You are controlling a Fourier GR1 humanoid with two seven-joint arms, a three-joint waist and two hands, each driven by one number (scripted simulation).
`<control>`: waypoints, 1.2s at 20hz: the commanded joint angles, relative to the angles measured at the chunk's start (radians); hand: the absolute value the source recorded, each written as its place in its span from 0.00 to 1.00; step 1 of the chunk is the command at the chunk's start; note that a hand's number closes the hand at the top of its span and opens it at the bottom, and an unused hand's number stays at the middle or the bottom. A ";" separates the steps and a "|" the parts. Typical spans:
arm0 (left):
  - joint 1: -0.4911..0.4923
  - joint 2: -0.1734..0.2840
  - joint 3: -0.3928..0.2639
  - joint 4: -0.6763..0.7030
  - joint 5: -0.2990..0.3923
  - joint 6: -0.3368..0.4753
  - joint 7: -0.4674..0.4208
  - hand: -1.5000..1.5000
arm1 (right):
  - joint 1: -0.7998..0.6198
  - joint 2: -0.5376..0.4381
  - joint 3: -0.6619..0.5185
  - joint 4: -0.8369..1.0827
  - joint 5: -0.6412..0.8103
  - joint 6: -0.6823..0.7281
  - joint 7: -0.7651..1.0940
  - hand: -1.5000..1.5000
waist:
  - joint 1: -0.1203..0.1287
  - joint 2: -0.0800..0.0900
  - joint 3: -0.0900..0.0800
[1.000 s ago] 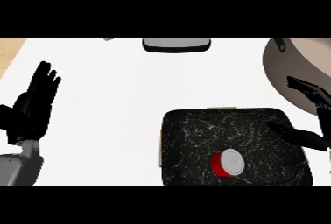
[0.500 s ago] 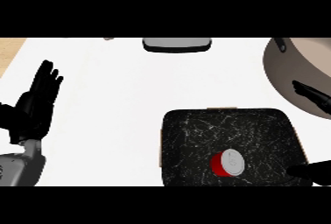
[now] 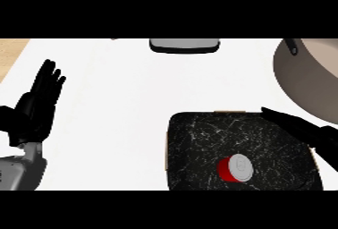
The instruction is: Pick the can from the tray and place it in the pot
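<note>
A red can [image 3: 234, 168] with a white top lies tilted on the black marbled tray [image 3: 198, 143], in its lower middle part. The big grey pot [image 3: 309, 78] stands just beyond the tray's far right corner, cut off by the view's right edge. My right hand [image 3: 310, 132] reaches in from the right over the tray's right rim, fingers straight and pointing up-left. It is open, a little right of and beyond the can, not touching it. My left hand [image 3: 36, 107] rests open at the left edge, fingers up.
A grey dish with a dark rim [image 3: 183, 45] sits at the counter's far edge, middle. The white counter [image 3: 119, 89] stretches between the left hand and the tray. A strip of wood [image 3: 12, 51] shows at the far left.
My right hand dropped from beside the pot towards the lower right corner, then came back over the tray's right rim. The can, tray and left hand have stayed put.
</note>
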 commanded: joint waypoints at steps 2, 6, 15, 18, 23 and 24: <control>0.001 -0.002 0.015 0.002 0.001 -0.032 -0.001 0.50 | -0.123 0.070 0.120 -0.033 0.017 0.072 0.244 0.00 | 0.005 0.003 0.001; 0.003 -0.031 0.006 -0.082 -0.043 0.015 0.080 0.50 | -0.097 0.183 0.131 -0.065 0.067 0.083 0.315 0.00 | -0.006 0.000 0.003; 0.027 -0.075 0.025 -0.053 -0.074 -0.022 0.028 0.50 | -0.061 0.328 0.239 0.027 0.305 0.136 0.355 0.00 | -0.007 0.001 0.003; 0.029 -0.065 0.076 -0.022 -0.061 -0.078 0.005 0.50 | -0.084 0.352 0.143 0.014 0.282 0.219 0.379 0.00 | -0.008 0.001 0.003; 0.008 -0.063 0.104 -0.009 -0.086 -0.090 0.020 0.50 | -0.096 0.449 0.149 0.122 0.372 0.231 0.305 0.00 | -0.007 0.002 0.003; 0.022 -0.067 0.116 -0.003 -0.061 -0.119 0.003 0.50 | -0.005 0.458 0.220 0.043 0.450 0.196 0.313 0.00 | -0.010 0.001 0.003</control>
